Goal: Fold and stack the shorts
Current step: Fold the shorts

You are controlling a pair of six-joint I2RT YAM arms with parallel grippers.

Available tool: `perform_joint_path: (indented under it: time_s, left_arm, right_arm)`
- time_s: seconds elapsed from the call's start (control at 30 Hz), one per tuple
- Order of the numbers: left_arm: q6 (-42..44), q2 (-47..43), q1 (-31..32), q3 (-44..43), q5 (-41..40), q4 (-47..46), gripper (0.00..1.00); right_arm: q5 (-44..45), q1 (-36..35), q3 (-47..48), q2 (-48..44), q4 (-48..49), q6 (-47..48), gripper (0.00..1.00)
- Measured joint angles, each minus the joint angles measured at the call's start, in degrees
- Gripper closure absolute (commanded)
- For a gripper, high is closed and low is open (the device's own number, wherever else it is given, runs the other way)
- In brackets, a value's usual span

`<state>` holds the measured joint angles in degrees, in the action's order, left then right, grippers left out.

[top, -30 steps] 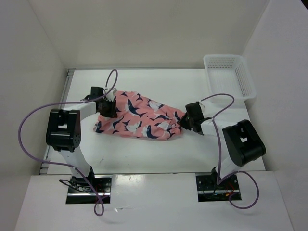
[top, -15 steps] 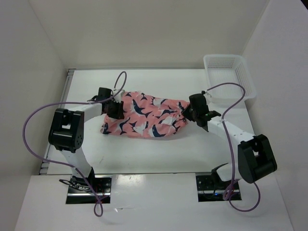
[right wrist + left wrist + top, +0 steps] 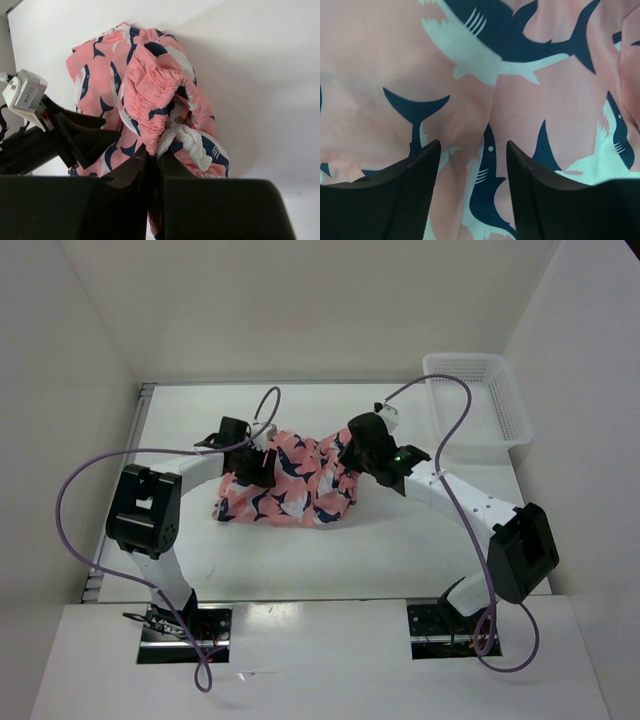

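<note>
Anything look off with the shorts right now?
The shorts are a lumpy heap, not a flat fold. The right pincer pinches the gathered waistband, and the white drawstring hangs loose beside it. The left pincer stands open over the shorts.

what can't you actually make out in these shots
- top view: left end effector hides its own fingertips, so contact with the shorts is unclear
- left wrist view: shorts fill the frame, all edges cut off
- right wrist view: right end effector covers its pinch point and the shorts' lower part
</note>
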<state>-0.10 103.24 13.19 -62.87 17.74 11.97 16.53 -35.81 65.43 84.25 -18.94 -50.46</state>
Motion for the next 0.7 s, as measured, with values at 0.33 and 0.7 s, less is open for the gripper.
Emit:
perform_joint_path:
  time_s: [0.33, 0.7]
  left_arm:
    - [-0.1, -6.2, -2.7, -2.1, 0.0, 4.2, 0.31]
    - [-0.1, -12.9, -16.7, 2.0, -2.8, 3.4, 0.33]
  right_arm:
    - [2.1, -4.2, 6.6, 5.1, -2.0, -1.1, 1.0]
    - [3.8, -4.3, 10.5, 5.5, -4.2, -0.8, 1.0]
